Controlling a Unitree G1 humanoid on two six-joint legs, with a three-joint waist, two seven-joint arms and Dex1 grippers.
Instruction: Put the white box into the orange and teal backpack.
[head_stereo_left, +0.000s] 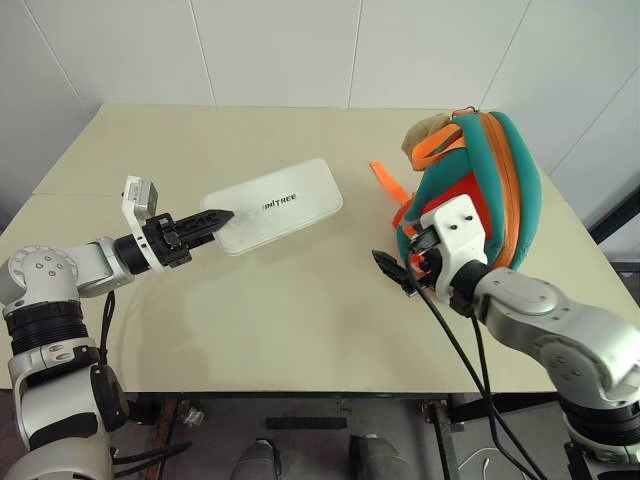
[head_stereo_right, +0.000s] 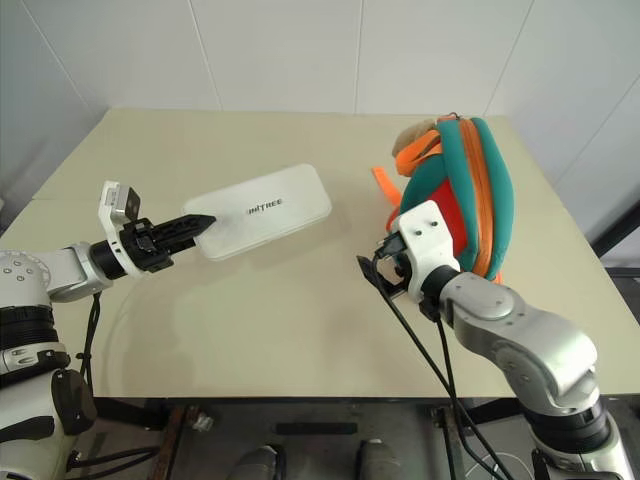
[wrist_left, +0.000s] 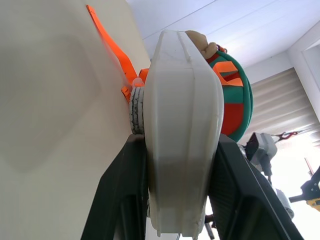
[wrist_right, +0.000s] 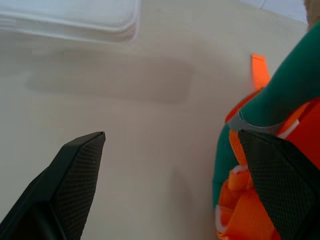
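Left gripper (head_stereo_left: 222, 217) clamped on near-left end of box (head_stereo_left: 275, 205), holding it up off table (head_stereo_left: 250, 320), left of middle. Backpack (head_stereo_left: 505, 190) standing on far right of table, well apart from box, orange strap (head_stereo_left: 388, 182) lying on its left. Right gripper (wrist_right: 170, 150) spread wide, holding nothing, touching backpack's near-left side.

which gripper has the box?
The left gripper, shut on the white box's near end, lifted off the table. The right gripper gapes open beside the backpack.
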